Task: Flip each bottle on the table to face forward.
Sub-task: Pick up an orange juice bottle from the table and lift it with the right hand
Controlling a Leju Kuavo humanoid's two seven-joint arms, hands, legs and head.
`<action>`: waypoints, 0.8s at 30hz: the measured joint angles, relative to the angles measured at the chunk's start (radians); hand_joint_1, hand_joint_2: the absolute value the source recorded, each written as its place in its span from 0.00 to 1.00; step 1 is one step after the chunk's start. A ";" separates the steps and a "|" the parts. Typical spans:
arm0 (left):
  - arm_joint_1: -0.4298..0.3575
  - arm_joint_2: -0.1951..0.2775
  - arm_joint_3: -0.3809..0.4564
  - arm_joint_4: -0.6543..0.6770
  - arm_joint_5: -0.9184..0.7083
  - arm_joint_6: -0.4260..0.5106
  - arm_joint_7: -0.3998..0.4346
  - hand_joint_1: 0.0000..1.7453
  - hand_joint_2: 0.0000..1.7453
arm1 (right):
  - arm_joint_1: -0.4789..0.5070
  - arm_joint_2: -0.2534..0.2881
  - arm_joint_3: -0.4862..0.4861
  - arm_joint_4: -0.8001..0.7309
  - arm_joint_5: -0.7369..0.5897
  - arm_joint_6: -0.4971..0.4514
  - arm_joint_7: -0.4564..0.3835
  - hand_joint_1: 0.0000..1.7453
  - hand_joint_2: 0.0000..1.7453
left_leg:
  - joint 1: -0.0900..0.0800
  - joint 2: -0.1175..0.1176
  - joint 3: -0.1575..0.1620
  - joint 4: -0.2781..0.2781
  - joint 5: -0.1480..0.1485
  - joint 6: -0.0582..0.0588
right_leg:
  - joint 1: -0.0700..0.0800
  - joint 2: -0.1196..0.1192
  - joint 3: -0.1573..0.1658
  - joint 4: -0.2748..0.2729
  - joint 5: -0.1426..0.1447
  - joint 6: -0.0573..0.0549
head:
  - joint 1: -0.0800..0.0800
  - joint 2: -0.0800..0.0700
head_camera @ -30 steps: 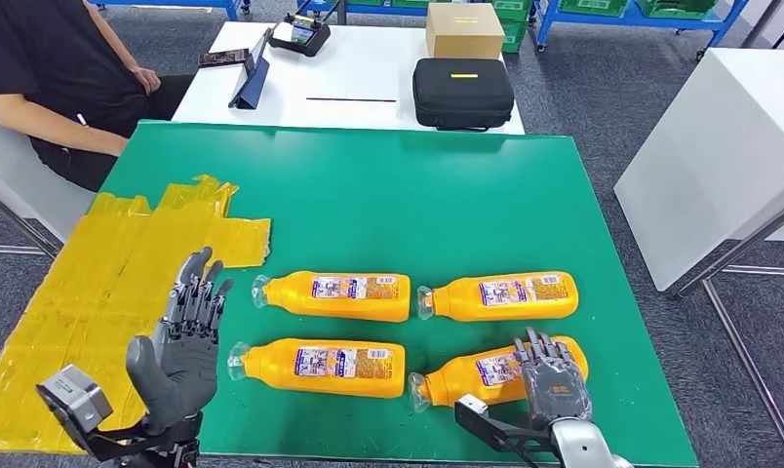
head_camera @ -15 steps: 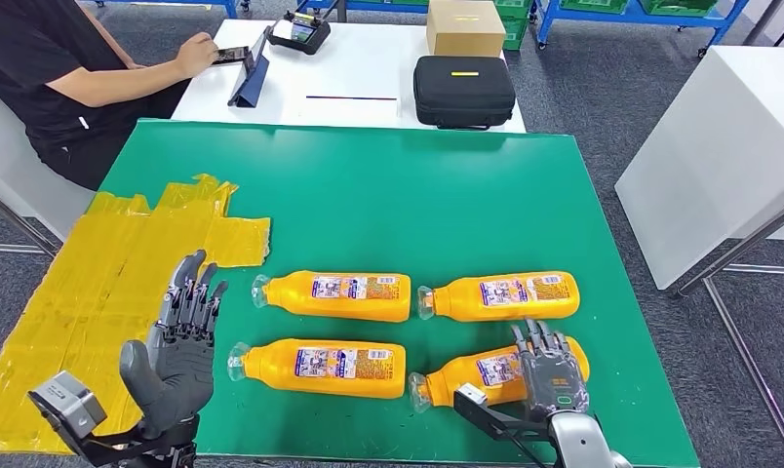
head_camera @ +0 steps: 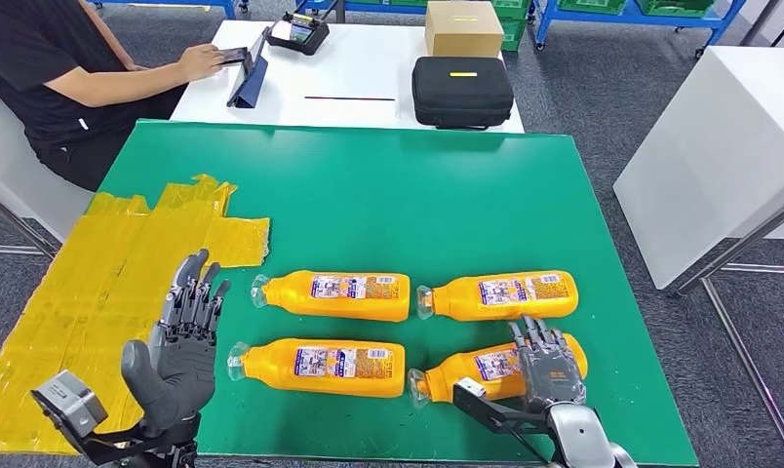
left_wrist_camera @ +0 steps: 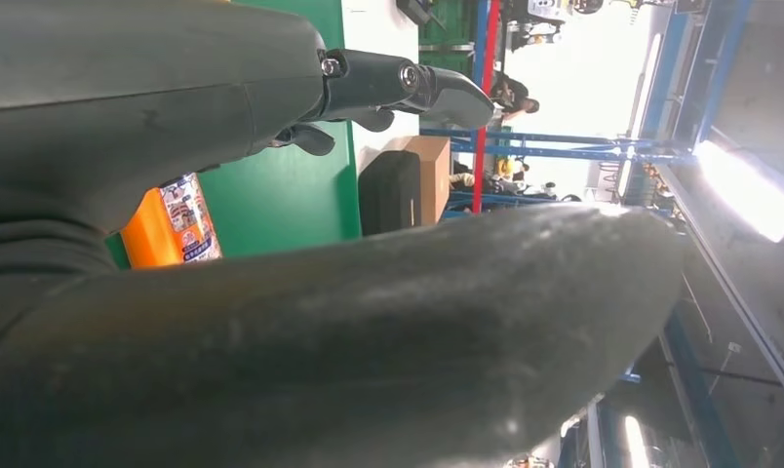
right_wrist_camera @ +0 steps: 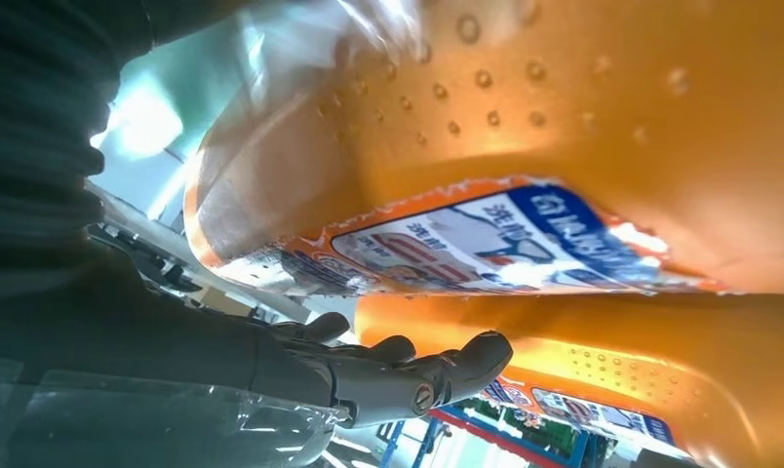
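Four orange bottles lie on their sides on the green table [head_camera: 369, 195], white labels up, caps pointing left: back left [head_camera: 334, 295], back right [head_camera: 500, 294], front left [head_camera: 320, 366] and front right [head_camera: 471, 372]. My right hand [head_camera: 547, 366] lies palm down on the wide end of the front right bottle, fingers stretched out across it. In the right wrist view that bottle [right_wrist_camera: 564, 127] looms close, with the fingers [right_wrist_camera: 398, 375] straight beside it. My left hand [head_camera: 178, 346] stands upright and open, left of the front left bottle, apart from it. The left wrist view catches a bottle [left_wrist_camera: 169, 219] past the fingers [left_wrist_camera: 408, 83].
Yellow tape [head_camera: 105, 283] covers the table's left part. A person [head_camera: 47, 78] sits at the back left, hand on a device on the white table behind. A black case [head_camera: 463, 91] and cardboard box [head_camera: 463, 27] stand there. Another white table [head_camera: 720, 146] is at the right.
My right hand has lowered slightly while staying on the front right bottle. The person's arm reached to the device. My left hand barely shifted.
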State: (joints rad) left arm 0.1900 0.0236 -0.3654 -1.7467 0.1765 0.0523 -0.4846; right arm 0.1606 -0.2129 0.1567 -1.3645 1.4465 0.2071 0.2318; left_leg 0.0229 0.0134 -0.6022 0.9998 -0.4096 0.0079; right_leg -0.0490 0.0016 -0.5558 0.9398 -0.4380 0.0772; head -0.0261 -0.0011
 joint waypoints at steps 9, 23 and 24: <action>-0.014 0.006 -0.012 0.017 0.009 -0.001 -0.003 0.00 0.00 | -0.025 -0.003 -0.002 0.028 -0.074 0.064 -0.010 0.57 1.00 | 0.001 0.007 0.006 0.000 -0.001 0.000 | 0.001 0.007 0.003 0.000 0.000 -0.001 | 0.000 0.000; -0.085 -0.009 -0.041 0.031 0.023 0.002 -0.009 0.00 0.00 | -0.178 -0.089 0.038 0.223 -0.358 0.209 -0.055 1.00 1.00 | 0.030 0.029 0.024 -0.010 -0.029 -0.004 | 0.022 -0.007 0.037 -0.005 -0.175 -0.043 | -0.002 0.000; -0.085 -0.011 -0.041 0.029 0.023 0.002 -0.009 0.00 0.00 | -0.183 -0.095 0.040 0.226 -0.371 0.215 -0.053 1.00 1.00 | 0.032 0.029 0.022 -0.013 0.000 0.000 | 0.023 -0.009 0.036 -0.004 -0.175 -0.043 | 0.001 0.000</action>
State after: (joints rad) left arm 0.1052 0.0127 -0.4060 -1.7175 0.1991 0.0544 -0.4931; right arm -0.0223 -0.3082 0.1969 -1.1382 1.0753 0.4223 0.1783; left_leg 0.0549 0.0428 -0.5800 0.9871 -0.4099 0.0076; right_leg -0.0263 -0.0077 -0.5200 0.9356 -0.6133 0.0347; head -0.0255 -0.0011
